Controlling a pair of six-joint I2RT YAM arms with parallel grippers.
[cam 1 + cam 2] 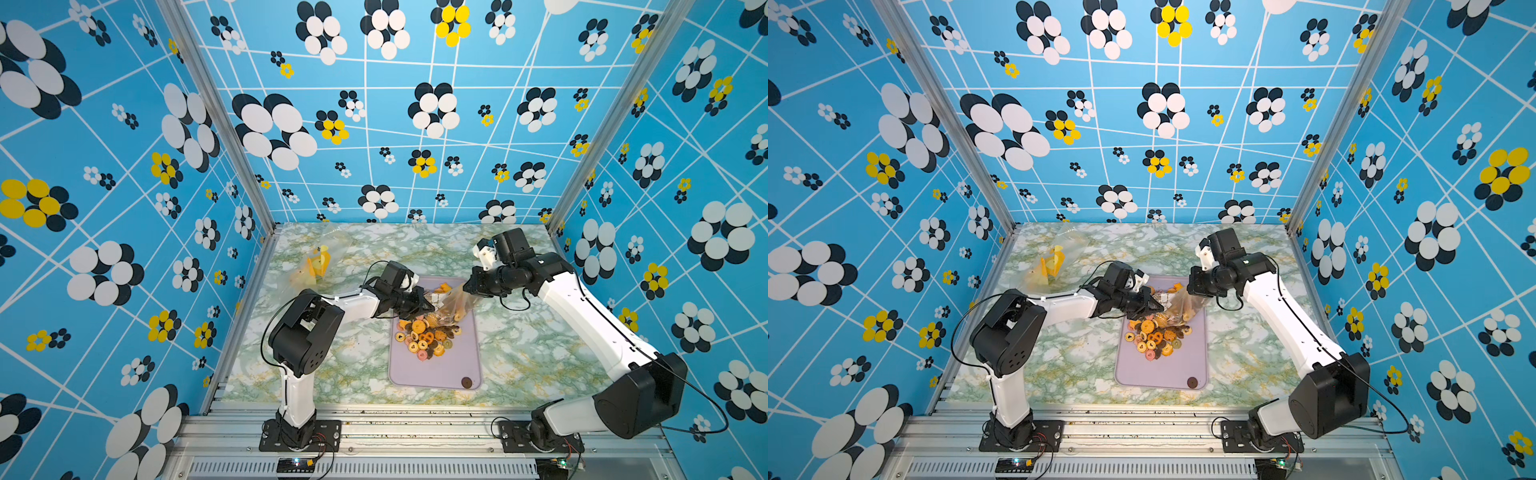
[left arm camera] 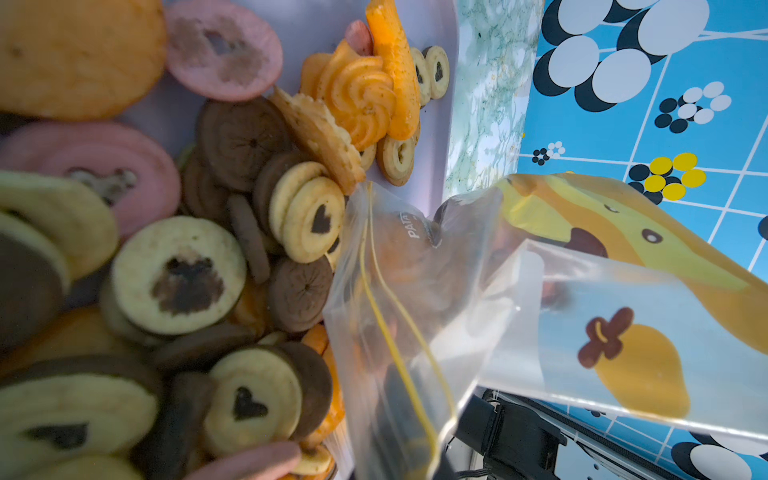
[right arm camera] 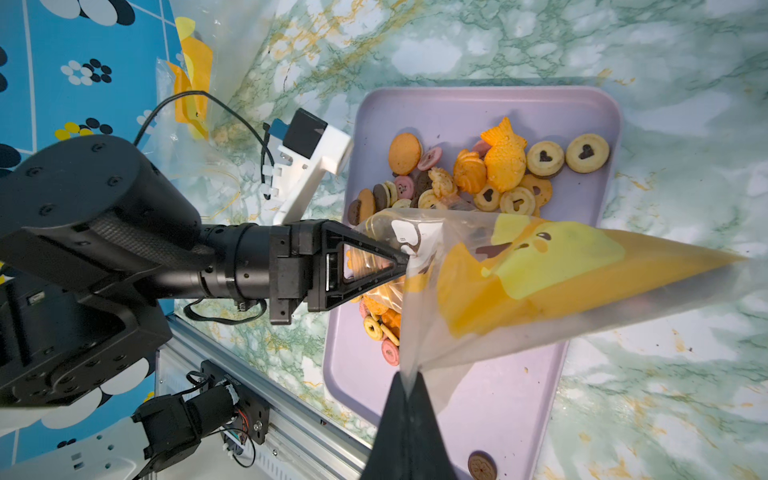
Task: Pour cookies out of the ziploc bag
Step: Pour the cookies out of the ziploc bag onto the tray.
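Now: bag (image 1: 455, 301) held at both ends over tray (image 1: 440, 372)

Both shut: left gripper (image 1: 428, 308) clamps the mouth edge; right gripper (image 1: 468, 289) pinches the opposite end, farther and to the right. Long axis runs between them. Most cookies (image 1: 426, 338) lie heaped just near of the mouth; a few seem left inside. Likely need: lift the right end.

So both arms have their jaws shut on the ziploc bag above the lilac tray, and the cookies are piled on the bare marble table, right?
Not quite. The cookies are piled on the lilac tray, not the table; the right wrist view shows it. Both the left gripper and right gripper do have jaws shut on the ziploc bag above it.
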